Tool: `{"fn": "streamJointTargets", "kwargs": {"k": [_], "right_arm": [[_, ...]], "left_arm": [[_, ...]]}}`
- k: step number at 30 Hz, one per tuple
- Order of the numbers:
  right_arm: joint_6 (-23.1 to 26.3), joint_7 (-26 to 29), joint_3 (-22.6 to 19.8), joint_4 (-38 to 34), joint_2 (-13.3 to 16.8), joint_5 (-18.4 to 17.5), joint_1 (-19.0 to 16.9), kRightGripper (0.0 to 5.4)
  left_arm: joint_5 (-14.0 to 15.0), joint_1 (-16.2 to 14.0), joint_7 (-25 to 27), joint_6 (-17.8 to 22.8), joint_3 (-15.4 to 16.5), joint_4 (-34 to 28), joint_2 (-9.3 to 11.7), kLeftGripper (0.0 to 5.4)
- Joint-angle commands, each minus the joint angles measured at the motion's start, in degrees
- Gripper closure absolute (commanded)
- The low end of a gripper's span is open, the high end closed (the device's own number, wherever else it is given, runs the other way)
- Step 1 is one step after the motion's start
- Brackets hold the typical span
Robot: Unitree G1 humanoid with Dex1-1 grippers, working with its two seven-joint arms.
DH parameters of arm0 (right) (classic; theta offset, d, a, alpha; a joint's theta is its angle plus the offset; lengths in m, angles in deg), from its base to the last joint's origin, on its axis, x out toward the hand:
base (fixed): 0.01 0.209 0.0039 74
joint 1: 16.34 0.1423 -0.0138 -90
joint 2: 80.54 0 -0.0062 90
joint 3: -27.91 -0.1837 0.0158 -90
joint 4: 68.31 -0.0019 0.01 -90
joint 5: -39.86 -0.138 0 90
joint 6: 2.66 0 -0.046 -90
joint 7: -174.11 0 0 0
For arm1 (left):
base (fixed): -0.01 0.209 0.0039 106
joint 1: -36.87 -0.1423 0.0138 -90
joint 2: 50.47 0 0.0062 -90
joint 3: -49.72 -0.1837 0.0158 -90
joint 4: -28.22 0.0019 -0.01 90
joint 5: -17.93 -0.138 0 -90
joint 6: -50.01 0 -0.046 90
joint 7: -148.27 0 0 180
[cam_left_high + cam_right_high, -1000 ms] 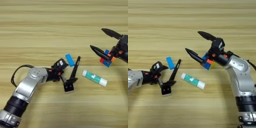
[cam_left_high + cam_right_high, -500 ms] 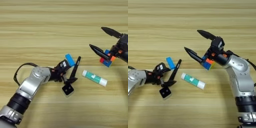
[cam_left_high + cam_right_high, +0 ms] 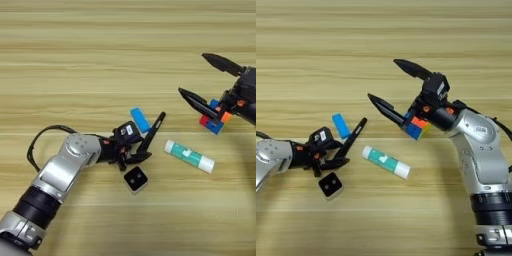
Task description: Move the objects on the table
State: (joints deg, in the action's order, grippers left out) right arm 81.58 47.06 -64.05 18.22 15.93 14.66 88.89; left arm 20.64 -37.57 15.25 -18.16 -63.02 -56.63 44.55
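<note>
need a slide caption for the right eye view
Right gripper open over the puzzle cube; left gripper at the black pen, beside blue block, glue stick and dotted cube.

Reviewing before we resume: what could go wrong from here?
1. The left hand sits among the pen, blue block and dotted cube, all close together; moving one could knock the others.
2. The right hand is wide open over the puzzle cube; whether it touches the cube is unclear, so closing might nudge it.
3. The glue stick lies on its side and may roll if bumped.
</note>
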Motion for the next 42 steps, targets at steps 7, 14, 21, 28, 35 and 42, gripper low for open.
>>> {"fn": "streamJointTargets", "kwargs": {"k": [7,14,21,28,35,42], "right_arm": [[0.3,0.3,-0.4,-0.3,0.7,-0.4,0.2,0.0],[0.1,0.5,-0.5,0.3,0.7,-0.3,0.5,0.0],[0.0,0.5,-0.5,0.8,0.7,-0.1,0.9,0.0],[-0.1,0.5,-0.4,1.0,0.6,-0.1,1.1,0.0],[-0.1,0.5,-0.4,1.1,0.6,-0.1,1.1,0.0],[0.0,0.8,-0.7,1.0,1.3,0.0,1.1,0.0]], "left_arm": [[-0.3,0.3,0.3,-1.0,0.2,0.2,0.1,4.1],[0.0,0.6,0.3,-1.1,0.6,0.4,-0.1,4.32],[-0.1,1.2,-0.4,-2.6,1.6,1.3,-0.3,4.32],[2.6,4.5,-1.9,-3.8,7.1,0.7,-1.5,4.32],[4.6,5.9,-2.3,-4.5,11.0,-1.1,-1.9,4.32],[5.9,6.1,0.0,-4.6,12.7,-4.6,0.5,4.32]]}}
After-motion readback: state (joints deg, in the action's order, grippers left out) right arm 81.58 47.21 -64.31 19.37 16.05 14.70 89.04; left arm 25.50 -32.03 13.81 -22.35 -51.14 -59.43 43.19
